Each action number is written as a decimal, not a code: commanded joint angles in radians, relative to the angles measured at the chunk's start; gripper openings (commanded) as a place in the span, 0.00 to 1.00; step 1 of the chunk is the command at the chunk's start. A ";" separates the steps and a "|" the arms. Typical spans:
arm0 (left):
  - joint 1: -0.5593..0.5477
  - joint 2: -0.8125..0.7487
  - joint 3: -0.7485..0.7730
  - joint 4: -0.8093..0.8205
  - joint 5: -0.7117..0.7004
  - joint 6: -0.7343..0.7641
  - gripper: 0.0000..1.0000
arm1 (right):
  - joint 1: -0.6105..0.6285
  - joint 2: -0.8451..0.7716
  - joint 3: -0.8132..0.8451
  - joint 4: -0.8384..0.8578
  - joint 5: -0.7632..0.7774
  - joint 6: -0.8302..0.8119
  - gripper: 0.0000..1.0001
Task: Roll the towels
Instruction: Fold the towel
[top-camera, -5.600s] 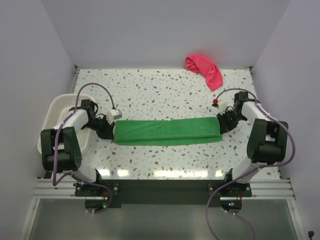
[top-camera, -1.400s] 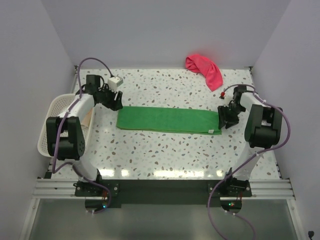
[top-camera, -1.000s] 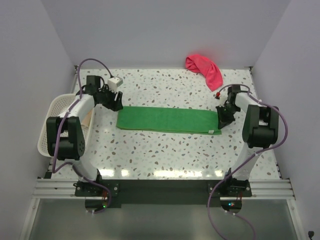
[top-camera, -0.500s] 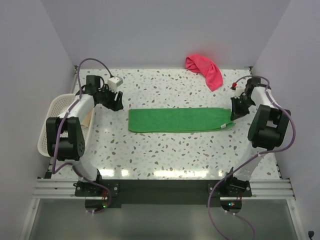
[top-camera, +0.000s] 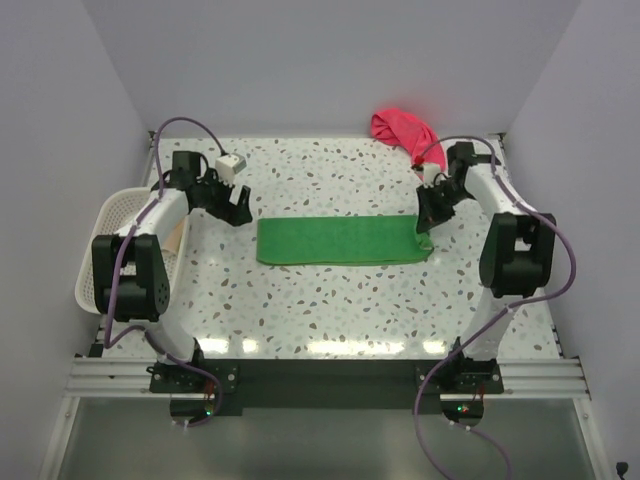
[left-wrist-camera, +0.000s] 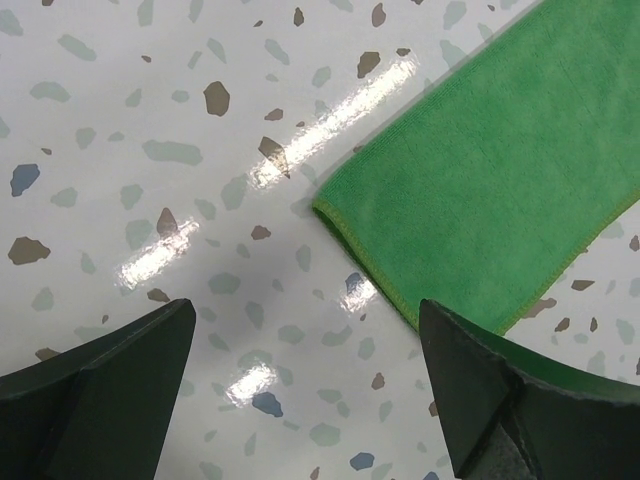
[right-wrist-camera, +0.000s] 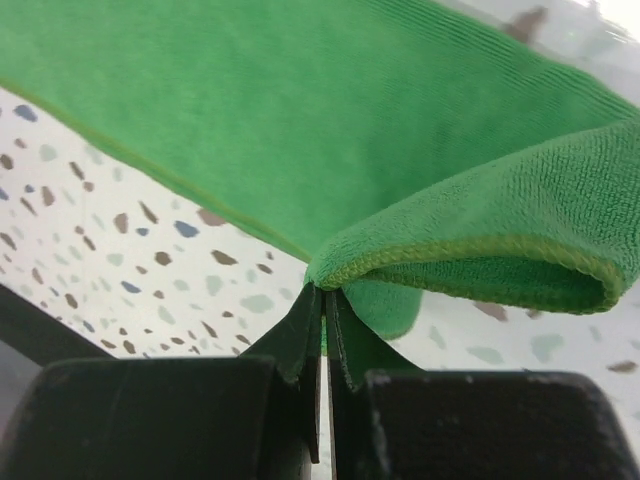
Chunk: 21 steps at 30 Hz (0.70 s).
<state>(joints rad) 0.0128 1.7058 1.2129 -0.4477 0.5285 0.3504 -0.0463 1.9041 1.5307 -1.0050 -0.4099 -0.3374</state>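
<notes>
A bright green towel lies folded into a long strip across the middle of the table. Its right end is lifted and curled back over the strip, pinched by my right gripper, which is shut on its edge. My left gripper hangs open just beyond the strip's left end, with bare table between its fingers; the towel's left corner lies ahead of it. A pink-red towel lies crumpled at the back right, against the wall.
A white mesh basket stands at the table's left edge, behind my left arm. Grey walls close in the table on three sides. The speckled tabletop runs in front of the strip.
My left gripper opened wide and moved up and toward the back of the table. My right gripper carried the green towel's right end up and leftward, folding it back over the strip.
</notes>
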 joint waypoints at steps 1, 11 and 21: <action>0.003 -0.017 0.010 -0.011 0.041 -0.031 1.00 | 0.068 -0.005 0.009 -0.009 -0.087 0.037 0.00; 0.003 0.009 0.028 -0.036 0.015 -0.119 1.00 | 0.190 0.108 0.042 0.028 -0.142 0.106 0.00; 0.003 0.012 0.019 -0.026 -0.016 -0.137 1.00 | 0.224 0.173 0.072 0.069 -0.141 0.156 0.00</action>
<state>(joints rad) 0.0128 1.7210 1.2133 -0.4793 0.5190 0.2363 0.1768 2.0678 1.5631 -0.9638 -0.5201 -0.2153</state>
